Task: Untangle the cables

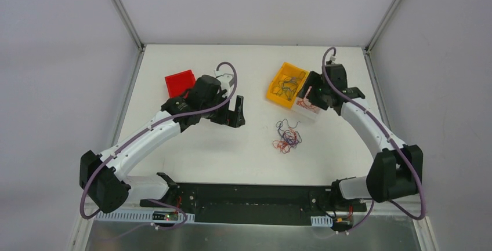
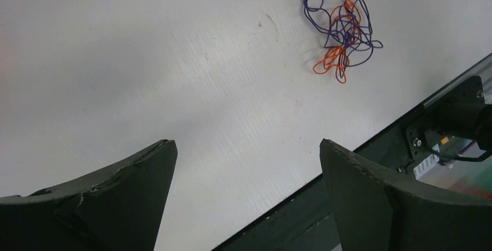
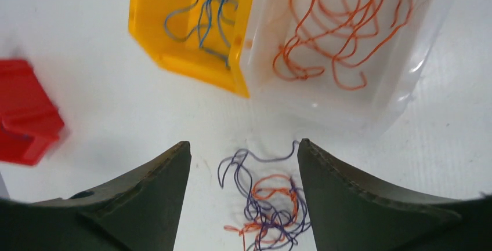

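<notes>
**A:** Where did we find the tangle of cables (image 1: 287, 137)?

**B:** It lay on the white table (image 1: 191, 152), about midway across and a little toward the right arm's side. We made it out as a loose knot of purple and orange strands, with one dark strand trailing off toward the far edge. Nothing was touching it.

**A:** Did we see other wires anywhere?

**B:** We did. Blue wires (image 3: 203, 13) lay in the yellow bin (image 3: 174, 59). A curl of orange wires (image 3: 342, 31) lay in the clear tray (image 3: 348, 109), which stood hard against the bin's side. Both containers sat just beyond the tangle. The red bin (image 1: 180, 82) stood well apart on the far left, and we could not tell what it held.

**A:** And the jaws?

**B:** On the left gripper (image 2: 248, 142) we saw them spread wide with nothing between them. It hung over bare table to the left of the tangle, well clear of it. The right gripper (image 3: 243, 142) also had its jaws parted and held nothing. From overhead we placed it above the spot where the yellow bin meets the clear tray. Its own camera showed us the tangle on the table in the gap between its fingers (image 3: 145, 204), with no contact.
</notes>
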